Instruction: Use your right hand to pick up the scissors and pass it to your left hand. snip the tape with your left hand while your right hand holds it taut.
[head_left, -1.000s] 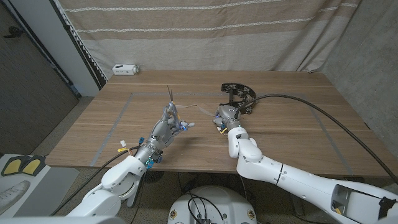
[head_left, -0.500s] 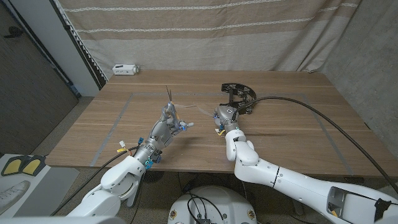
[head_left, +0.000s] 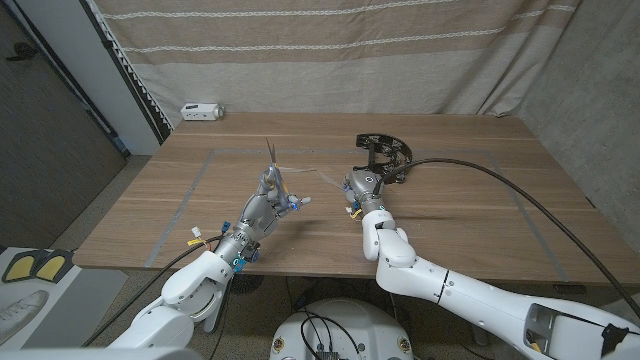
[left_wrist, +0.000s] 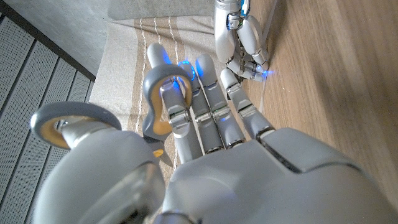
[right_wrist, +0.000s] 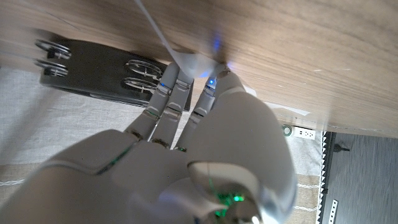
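- Two hands work close together: the left hand (head_left: 268, 205) grips the scissors (head_left: 274, 163), whose blades point up and away from its fingers.
- The tape (head_left: 322, 177) stretches between them, just beside the blades.
- The right hand (head_left: 357, 189) pinches the tape's end, holding it out toward the scissors.

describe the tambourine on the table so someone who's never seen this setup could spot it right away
Start at the wooden table and look to its far middle, just beyond the right hand. The tambourine sits there: a black, open-framed, arched object with pairs of metal jingles in its frame. It is the only black thing on the table; the small box at the far left corner is white.
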